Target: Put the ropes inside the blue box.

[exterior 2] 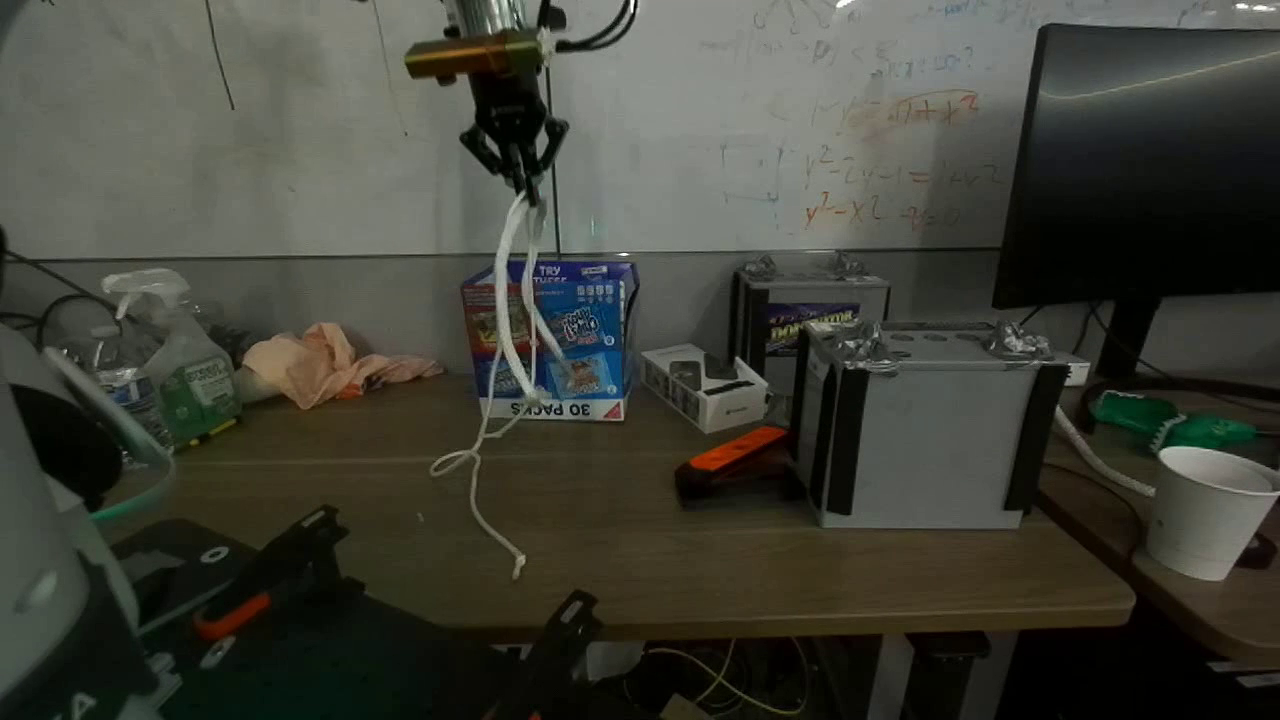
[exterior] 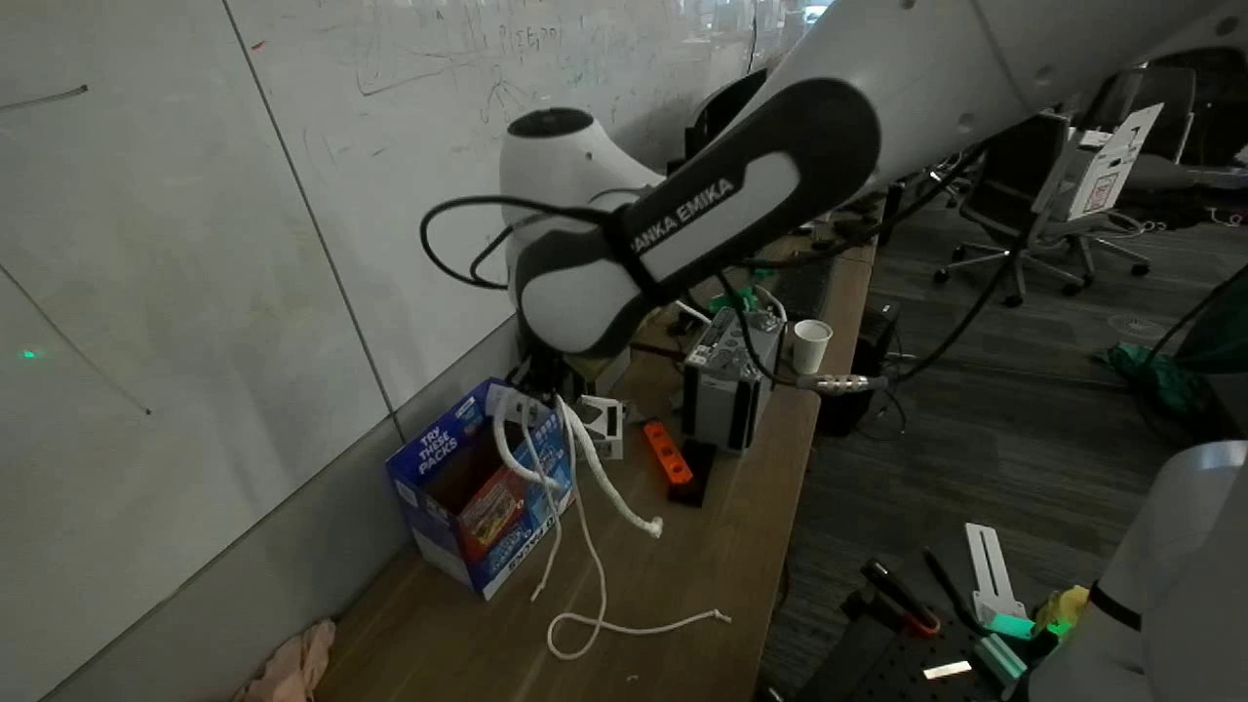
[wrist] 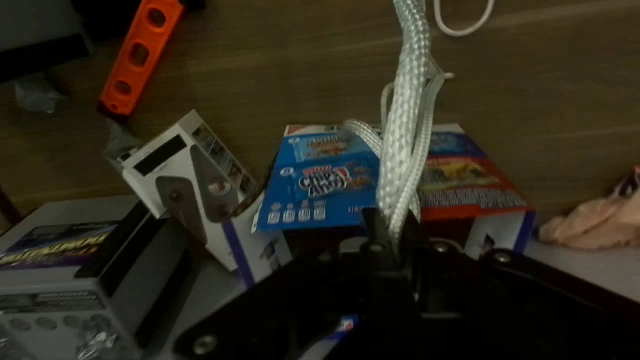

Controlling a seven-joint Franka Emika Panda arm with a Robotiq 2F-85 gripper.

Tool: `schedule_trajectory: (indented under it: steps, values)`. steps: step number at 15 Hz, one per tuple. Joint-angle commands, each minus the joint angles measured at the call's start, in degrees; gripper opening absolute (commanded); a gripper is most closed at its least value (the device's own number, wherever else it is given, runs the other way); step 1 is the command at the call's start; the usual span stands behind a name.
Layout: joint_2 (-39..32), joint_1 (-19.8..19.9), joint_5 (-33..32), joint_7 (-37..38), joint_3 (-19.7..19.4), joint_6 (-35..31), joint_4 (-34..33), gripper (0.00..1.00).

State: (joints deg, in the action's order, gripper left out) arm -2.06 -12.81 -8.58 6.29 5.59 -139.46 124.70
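My tool [exterior 2: 526,188] is clenched on the white ropes [exterior 2: 501,300], pinching them at its tips, so that a thick length and thinner ones hang beneath it. The blue box [exterior 2: 600,300] stands upright on the worktop [exterior 2: 800,580] below my tool, its top open. The lengths I can see hang outside it: in an exterior view they dangle across its printed face. (One thin strand trails far below my tool and curls into a loop; whether it touches the worktop, I cannot tell.) Lower than my tool and off to one side sit a white carton [exterior 2: 705,395], near the box, and an orange bar [exterior 2: 740,450]; off to the opposite side lies a pinkish cloth [exterior 2: 320,365].
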Motion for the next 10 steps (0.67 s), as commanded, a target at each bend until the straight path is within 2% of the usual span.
schedule_trajectory:
  steps: [1, 6, 10]
  values:
    - [9.86, 0.93, 0.52, 9.27, 1.99, 4.27, -0.88, 0.03]
    - [18.90, 2.29, 0.62, 21.84, 6.01, 9.56, -7.05, 0.03]
    - [18.63, 4.50, 0.50, 28.24, 9.07, 12.25, -15.31, 0.03]
